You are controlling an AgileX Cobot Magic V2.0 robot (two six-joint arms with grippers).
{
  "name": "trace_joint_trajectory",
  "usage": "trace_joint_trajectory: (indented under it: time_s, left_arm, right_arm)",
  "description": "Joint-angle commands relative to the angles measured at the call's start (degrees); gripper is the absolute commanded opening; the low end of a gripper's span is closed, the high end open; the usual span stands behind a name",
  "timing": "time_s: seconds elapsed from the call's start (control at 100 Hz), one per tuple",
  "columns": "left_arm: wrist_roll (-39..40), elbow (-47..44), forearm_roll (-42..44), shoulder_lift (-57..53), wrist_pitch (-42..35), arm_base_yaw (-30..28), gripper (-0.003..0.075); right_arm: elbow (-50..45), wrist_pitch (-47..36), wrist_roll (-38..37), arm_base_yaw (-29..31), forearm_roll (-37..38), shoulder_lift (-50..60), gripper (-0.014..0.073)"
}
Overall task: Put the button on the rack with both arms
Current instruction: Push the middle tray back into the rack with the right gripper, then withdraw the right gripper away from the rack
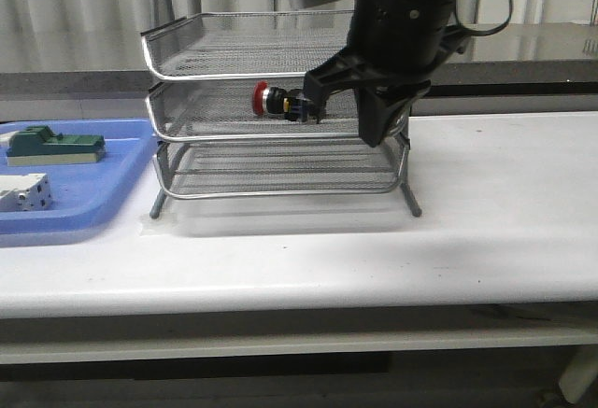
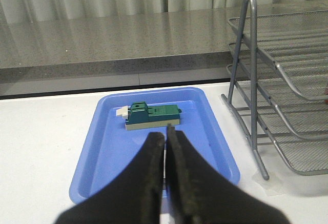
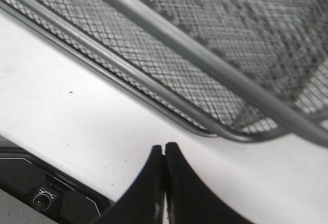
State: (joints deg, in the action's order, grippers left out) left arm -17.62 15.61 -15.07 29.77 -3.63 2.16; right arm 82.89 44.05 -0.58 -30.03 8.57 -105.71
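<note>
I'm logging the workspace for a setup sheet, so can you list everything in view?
rack: one, silver wire mesh with three tiers, mid-table
button: one, red head, at the middle tier, by the right gripper's tip
blue tray: one, flat on the table left of the rack
green block: one, in the tray
white block: one, in the tray, nearer the camera
table: one, white
counter: one, grey, behind the table
left gripper: black, fingers together, above the tray
right gripper: black, fingers together, at the rack's right side
</note>
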Motion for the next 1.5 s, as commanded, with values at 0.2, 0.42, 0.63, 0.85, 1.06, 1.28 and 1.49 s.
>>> trace_joint_trajectory:
  time_s: [0.2, 0.42, 0.63, 0.85, 1.06, 1.28, 1.49]
  left_arm:
    - [0.36, 1.59, -0.42, 0.14, -4.54, -0.18, 0.0004]
    - [0.36, 1.59, -0.42, 0.14, -4.54, -0.18, 0.0004]
    - [0.36, 1.59, -0.42, 0.14, -4.54, -0.18, 0.0004]
    - [0.36, 1.59, -0.42, 0.14, -4.54, -0.18, 0.0004]
    - [0.36, 1.59, -0.42, 0.14, -4.54, -0.18, 0.0004]
    - [0.36, 1.59, -0.42, 0.14, -4.54, -0.18, 0.0004]
    - [0.36, 1.59, -0.42, 0.14, -4.54, -0.18, 0.0004]
  right_arm:
    - [-11.42, -4.62, -6.55, 6.22, 4.39, 16.60, -0.0069]
    - [-21.84, -9.10, -9.11, 12.20, 5.08, 29.26, -0.0069]
    - [-31.40, -14.56, -12.02, 16.00, 5.08, 41.91, -0.0069]
    - [-40.53, -18.38, -13.90, 16.42, 6.07, 53.95, -0.0069]
    - [-48.92, -21.57, -14.19, 16.42, 6.95, 65.23, -0.0068]
    - [-53.13, -20.36, -14.19, 16.42, 6.95, 74.92, -0.0068]
    - [-53.20, -18.39, -14.19, 16.42, 6.95, 77.76, -0.0069]
